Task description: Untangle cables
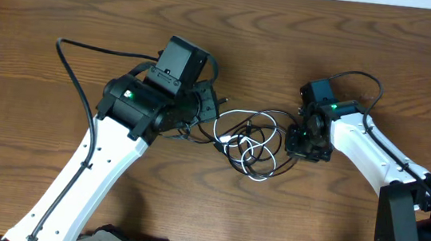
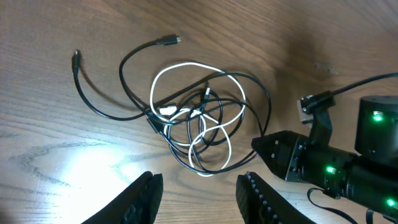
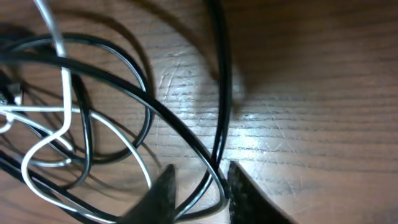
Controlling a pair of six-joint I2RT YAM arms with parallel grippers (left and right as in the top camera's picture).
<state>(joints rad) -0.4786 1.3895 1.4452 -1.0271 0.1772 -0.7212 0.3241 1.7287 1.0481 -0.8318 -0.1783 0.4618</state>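
Black-and-white cables (image 2: 198,113): light, limp, snag-prone. Left gripper (image 2: 199,193) apart, empty. Right gripper (image 3: 202,190) apart, straddling black loop (image 3: 222,93); pinch there.

Overhead, the cables (image 1: 253,144) were too fine at the knot to tell which crossed which. The left hand (image 1: 213,111), at 9 o'clock of the knot, sat largely hidden under its camera housing (image 1: 180,65). In the right wrist view the cords were blurred and cut off at 9 and 12 o'clock; the right hand (image 3: 200,186) had its fingers (image 3: 244,193) cut off at 6 o'clock.
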